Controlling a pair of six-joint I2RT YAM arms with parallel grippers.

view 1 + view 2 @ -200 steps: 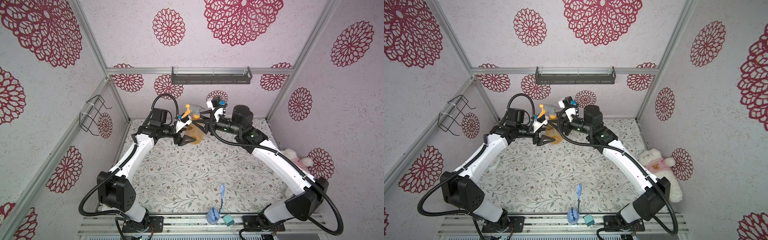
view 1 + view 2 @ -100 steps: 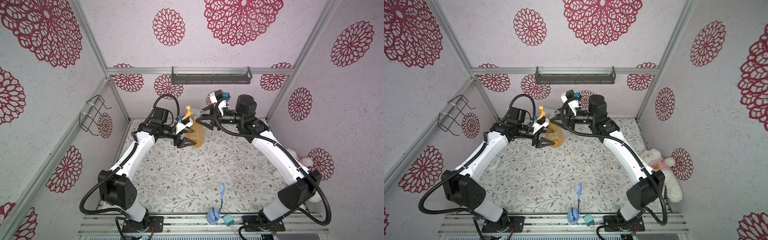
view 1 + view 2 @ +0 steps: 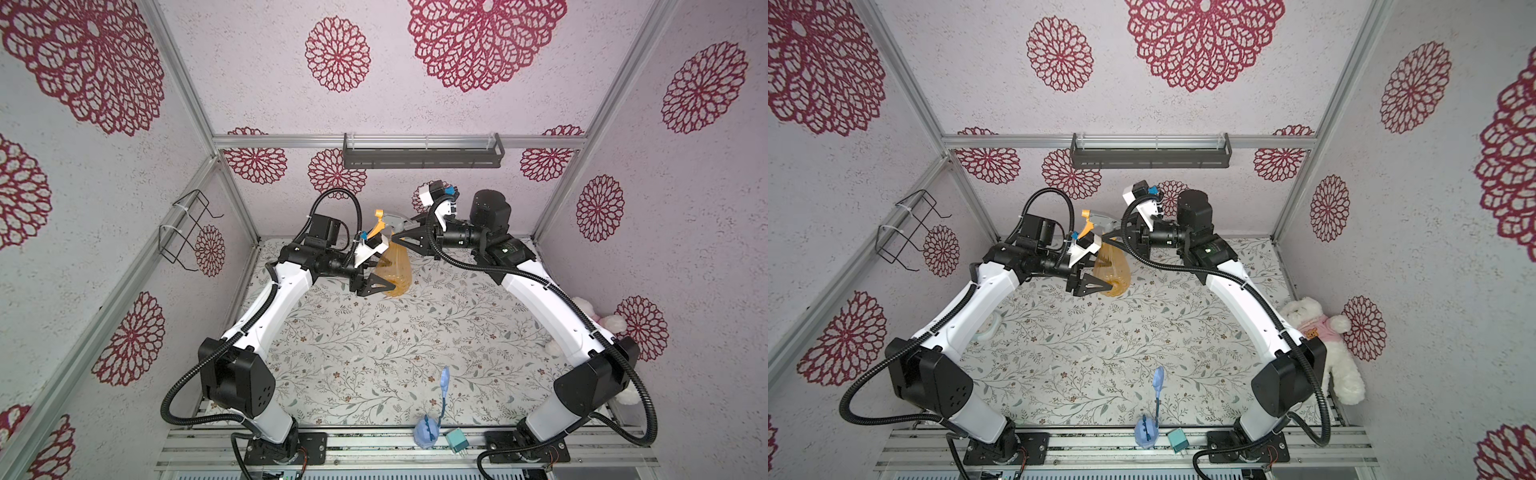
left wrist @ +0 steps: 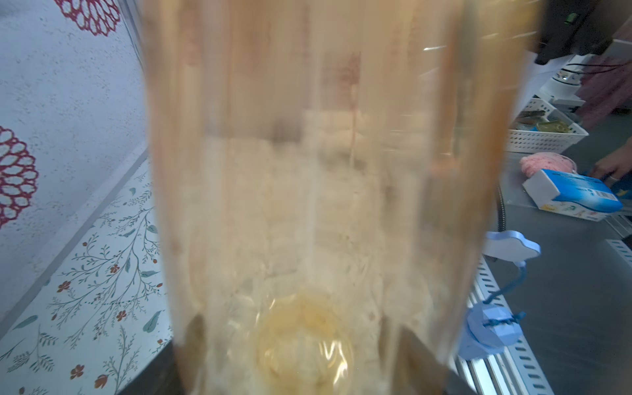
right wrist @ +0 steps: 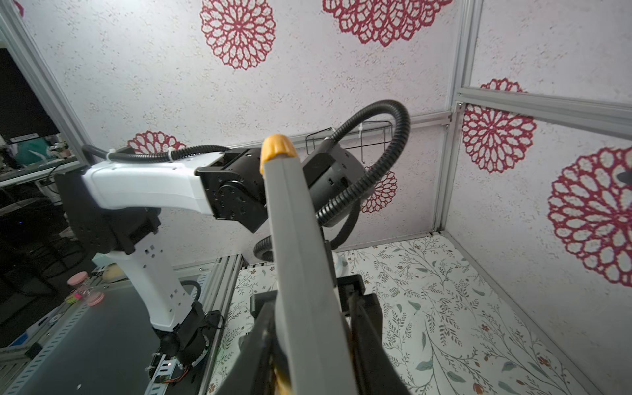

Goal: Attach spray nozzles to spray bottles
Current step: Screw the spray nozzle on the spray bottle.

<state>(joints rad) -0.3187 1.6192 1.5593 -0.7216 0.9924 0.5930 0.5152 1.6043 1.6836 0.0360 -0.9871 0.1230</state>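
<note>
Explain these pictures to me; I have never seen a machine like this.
Two robot arms stand at a floral table, each ending in a two-fingered gripper. Two pictures look down from overhead; two come from cameras on the wrists. The left gripper holds an orange spray bottle, which fills its wrist view. The right gripper is shut on the grey spray nozzle at the bottle's neck. At the front edge lie a pale blue object and a small teal box; a plush toy sits by the right wall.

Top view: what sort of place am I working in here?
Probably a lab test booth dressed as a home: aluminium frame holding floral wallpaper panels, a slotted rail along the front edge, and a cluttered workbench outside.
</note>
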